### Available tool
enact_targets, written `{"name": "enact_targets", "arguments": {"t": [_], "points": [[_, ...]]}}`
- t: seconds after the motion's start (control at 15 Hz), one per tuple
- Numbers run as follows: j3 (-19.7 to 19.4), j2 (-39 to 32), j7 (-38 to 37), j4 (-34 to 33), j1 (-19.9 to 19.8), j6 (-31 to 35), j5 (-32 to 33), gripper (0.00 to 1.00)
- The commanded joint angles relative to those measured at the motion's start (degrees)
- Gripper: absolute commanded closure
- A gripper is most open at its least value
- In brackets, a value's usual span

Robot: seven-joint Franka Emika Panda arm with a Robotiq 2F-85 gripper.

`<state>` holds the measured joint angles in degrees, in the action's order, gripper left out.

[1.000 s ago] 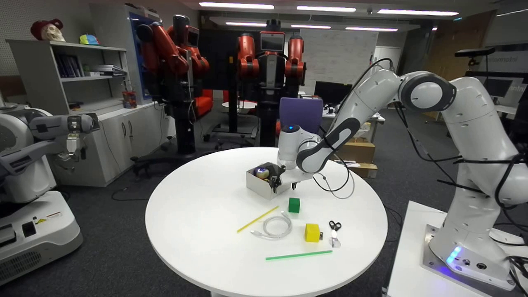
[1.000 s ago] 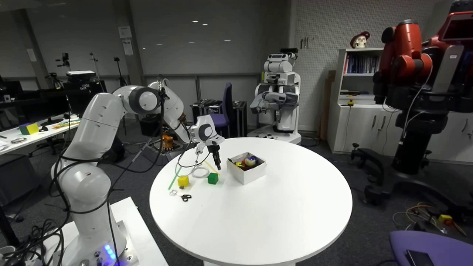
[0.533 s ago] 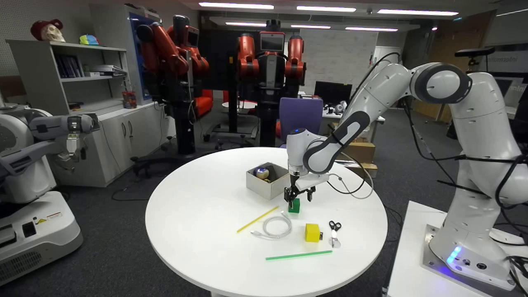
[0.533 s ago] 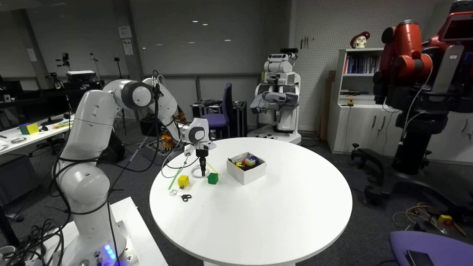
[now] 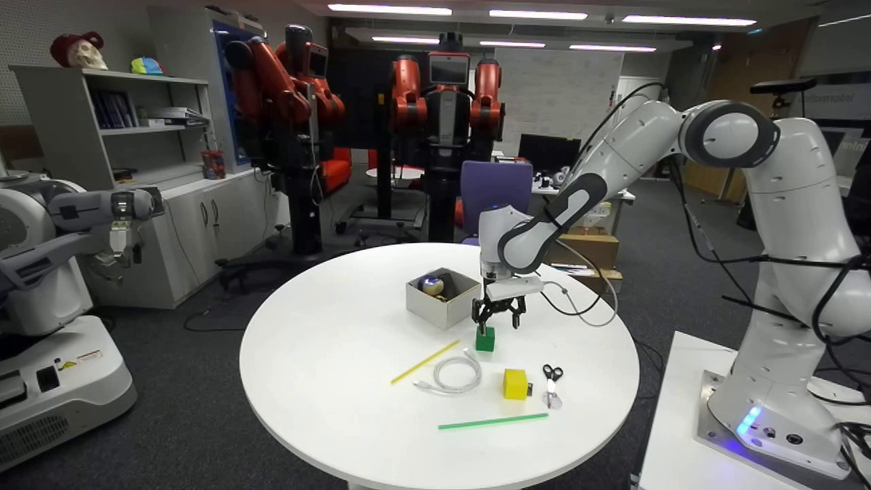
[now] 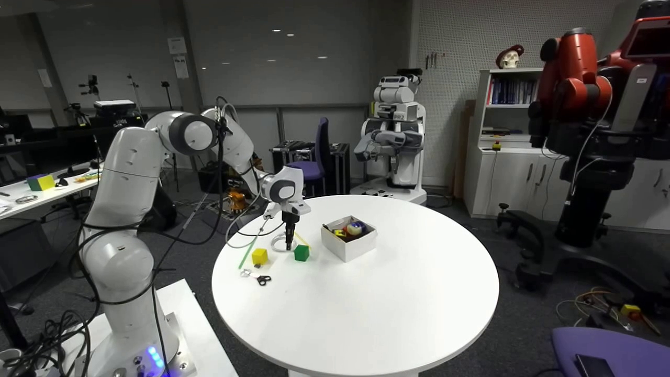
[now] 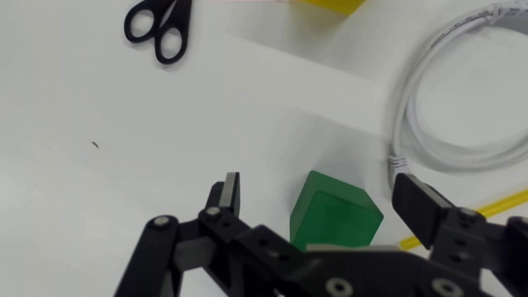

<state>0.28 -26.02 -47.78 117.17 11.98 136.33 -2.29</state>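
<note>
Jaws are spread wide, tips pointed down, low over the round white desk (image 6: 408, 298), carried by the white arm (image 5: 629, 153). In the wrist view, the green cube (image 7: 336, 220) is framed by the gap between them, with part of it hidden behind their dark body. The green cube is set on the desk, between the white box (image 5: 429, 306) and the yellow cube (image 5: 515, 384). In an exterior view, its top is overlapped by one jaw tip; whether it is touched cannot be told. A rounded, shiny object (image 5: 431, 285) and a small yellow piece (image 6: 339, 232) are contained in the box. Near the green cube, a white cable (image 7: 404, 101) is laid in a loose coil, its plug partly covered by a jaw tip in the wrist view, and a yellow stick (image 5: 425, 361) is placed beside the coil. Black-handled scissors (image 7: 179, 18) are laid just beside the yellow cube, and a green stick (image 5: 492, 421) is seen nearer the desk's edge in an exterior view. Beyond the desk, a purple chair (image 5: 497, 190) and a red-armed robot (image 5: 446, 112) are stood, and a capped skull (image 5: 87, 54) is displayed on top of a bookshelf (image 5: 61, 129).
</note>
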Motion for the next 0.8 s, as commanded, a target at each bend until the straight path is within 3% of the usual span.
{"name": "enact_targets", "arguments": {"t": [0.0,0.4,0.73], "points": [[-0.6,0.1,-2.3,1.6,-0.4,4.5,-2.2,0.00],[-2.9,-1.2,-9.4,4.7,1.5,15.4,-0.7,0.00],[-4.7,-3.2,-12.9,4.4,2.7,17.9,-0.2,0.00]]}}
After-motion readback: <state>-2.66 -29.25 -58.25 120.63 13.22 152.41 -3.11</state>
